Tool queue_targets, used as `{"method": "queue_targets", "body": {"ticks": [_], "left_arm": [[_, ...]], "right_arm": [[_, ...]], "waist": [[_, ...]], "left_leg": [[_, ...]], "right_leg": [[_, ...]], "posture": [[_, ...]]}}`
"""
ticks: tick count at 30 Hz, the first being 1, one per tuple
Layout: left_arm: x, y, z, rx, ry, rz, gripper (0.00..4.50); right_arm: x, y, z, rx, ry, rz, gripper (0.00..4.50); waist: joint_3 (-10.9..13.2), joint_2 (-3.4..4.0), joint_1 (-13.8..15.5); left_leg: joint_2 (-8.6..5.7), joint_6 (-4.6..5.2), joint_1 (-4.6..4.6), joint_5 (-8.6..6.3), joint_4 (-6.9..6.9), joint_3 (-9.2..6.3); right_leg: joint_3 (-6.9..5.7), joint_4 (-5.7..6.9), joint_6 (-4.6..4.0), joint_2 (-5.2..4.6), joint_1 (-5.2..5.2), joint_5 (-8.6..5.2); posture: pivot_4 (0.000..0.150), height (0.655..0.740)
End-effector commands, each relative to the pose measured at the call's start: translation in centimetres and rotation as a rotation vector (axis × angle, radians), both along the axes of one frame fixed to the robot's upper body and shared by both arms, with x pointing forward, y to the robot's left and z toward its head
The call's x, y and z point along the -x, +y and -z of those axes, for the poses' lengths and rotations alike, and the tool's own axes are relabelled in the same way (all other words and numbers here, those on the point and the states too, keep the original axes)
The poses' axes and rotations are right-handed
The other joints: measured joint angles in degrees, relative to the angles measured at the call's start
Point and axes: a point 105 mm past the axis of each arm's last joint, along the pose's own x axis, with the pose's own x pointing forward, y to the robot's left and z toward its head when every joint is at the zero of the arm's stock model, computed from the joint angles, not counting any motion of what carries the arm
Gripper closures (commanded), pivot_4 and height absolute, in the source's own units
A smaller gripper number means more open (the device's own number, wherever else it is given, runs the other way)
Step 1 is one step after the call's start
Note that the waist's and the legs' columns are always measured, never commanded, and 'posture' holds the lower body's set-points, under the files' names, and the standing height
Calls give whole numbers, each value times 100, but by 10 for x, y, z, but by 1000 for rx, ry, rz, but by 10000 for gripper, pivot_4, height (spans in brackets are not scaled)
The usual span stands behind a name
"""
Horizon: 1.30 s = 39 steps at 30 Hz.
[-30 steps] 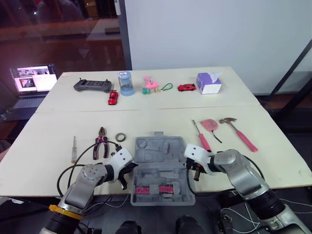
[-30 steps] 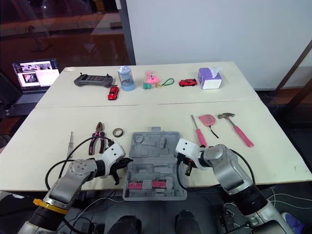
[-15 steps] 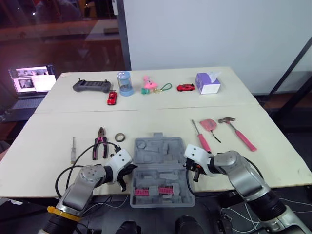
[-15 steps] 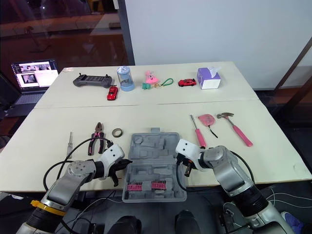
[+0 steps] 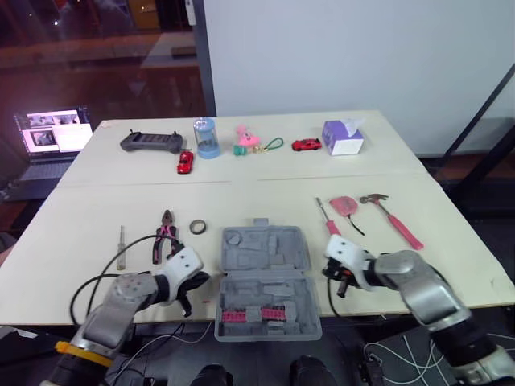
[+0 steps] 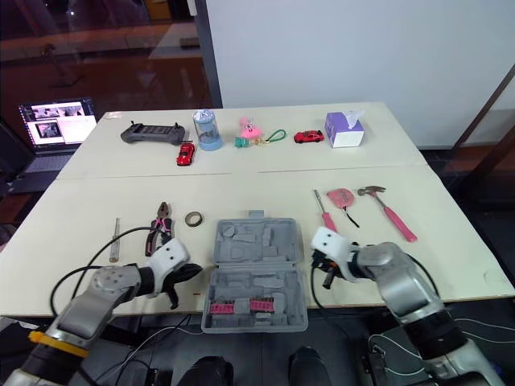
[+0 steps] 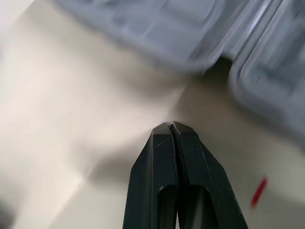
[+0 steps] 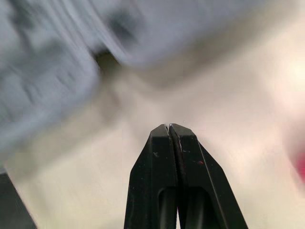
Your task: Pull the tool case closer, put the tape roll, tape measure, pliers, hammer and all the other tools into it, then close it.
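One grey tool case [image 5: 264, 273] lies open at the near edge of the tabletop [image 5: 241, 201], in the middle. Its lid half is farther away. Its near half holds a row of pink bits [image 5: 253, 314] and juts slightly over the edge. No other tool is in it.

The left hand [image 7: 171, 125] is just left of the case, level with its hinge. Its two black fingers are pressed together on nothing, and their tips are close to the case's side but not touching it. The right hand [image 8: 168, 126] is just right of the case, also pinched shut and empty.

Six tools lie loose on the tabletop beyond the hands:
- **Left of the case:** one screwdriver [image 5: 121, 245] with a pale handle, one pair of pliers [image 5: 165, 236] with pink and black grips, and one tape roll [image 5: 199, 227] near the lid's far left corner.
- **Right of the case:** one pink-handled screwdriver [image 5: 328, 220], one pink tape measure [image 5: 346, 206] and one hammer [image 5: 391, 218] with a pink handle. They lie side by side, and the hammer is farthest right.

Along the far side of the tabletop are:
- one dark controller [image 5: 150, 142]
- two red toy cars [image 5: 186, 161] [image 5: 307, 145]
- one blue jar [image 5: 206, 137]
- one pink toy [image 5: 246, 138]
- one green loop [image 5: 275, 144]
- one tissue box [image 5: 344, 137]

One open laptop [image 5: 52, 133] sits off to the far left.
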Motion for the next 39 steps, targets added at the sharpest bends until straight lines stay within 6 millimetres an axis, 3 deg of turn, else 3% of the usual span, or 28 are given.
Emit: {"method": "queue_targets", "body": {"ticks": [1, 5, 6, 10, 15, 18, 19, 24, 29, 33, 35, 39], "left_arm": [[12, 43, -25, 26, -5, -85, 44345], [27, 81, -56, 111, -36, -175, 44345], [32, 97, -61, 117, -39, -228, 44345], [50, 153, -69, 60, -41, -390, 44345], [69, 223, -67, 24, -76, -632, 20485], [73, 241, -63, 14, -96, -692, 5355], [74, 243, -62, 12, -95, -700, 232], [77, 247, -53, 27, -91, -716, 232], [74, 242, -52, 35, -94, -705, 232], [61, 234, -54, 44, -124, -695, 232], [41, 215, -59, 100, -141, -665, 232], [-1, 166, -70, 165, -223, -518, 232]], "right_arm": [[3, -20, -49, -140, -123, 83, 44310], [15, -47, -80, -250, -210, 201, 44310], [20, -58, -85, -256, -230, 244, 44310], [35, -93, -89, -227, -271, 367, 44310], [54, -128, -89, -182, -273, 483, 20184], [58, -133, -88, -168, -261, 494, 5065], [58, -134, -87, -158, -255, 499, 148], [58, -134, -75, -114, -223, 510, 148], [58, -133, -76, -112, -224, 501, 148], [57, -131, -79, -123, -238, 495, 148], [50, -115, -87, -174, -276, 452, 148], [37, -62, -102, -312, -301, 267, 148]], "waist": [[11, 1, -38], [33, -1, 1], [37, -8, 28], [50, -25, 140], [55, -28, 135], [55, -27, 120], [55, -28, 115], [56, -29, 116], [56, -29, 121], [56, -29, 122], [56, -29, 144], [58, -33, 142]], "left_leg": [[1, 5, -4, -3, -1, 0], [6, 13, -4, -7, 0, 6], [6, 14, -4, -7, 2, 6], [5, 20, -5, -12, 2, 11], [7, 21, 1, -12, 2, 18], [8, 21, 3, -12, 0, 21], [9, 22, 3, -12, -1, 22], [10, 21, 2, -12, -1, 22], [10, 21, 2, -13, -1, 22], [10, 21, 2, -13, -1, 22], [10, 21, 2, -13, 0, 22], [10, 19, 3, -11, 7, 19]], "right_leg": [[0, 0, -2, 0, -4, -1], [2, 3, -6, 3, -6, -3], [1, 2, -6, 2, -3, -3], [0, -5, -6, 1, 1, -4], [-1, -2, -8, 1, 2, -5], [0, -2, -9, 1, 1, -5], [0, -2, -9, 1, 1, -5], [0, -1, -8, 1, 0, -5], [1, -1, -8, 0, 0, -5], [1, -1, -8, 0, 0, -5], [2, -1, -7, 0, 2, -4], [0, 3, -5, 0, 6, -3]], "posture": [[1500, 7400], [1500, 7400], [1500, 7400], [1500, 7400], [1500, 7400], [1500, 7400], [1500, 7400], [1500, 7400], [1500, 7400], [1500, 7400], [1500, 7400], [1500, 7400]]}}
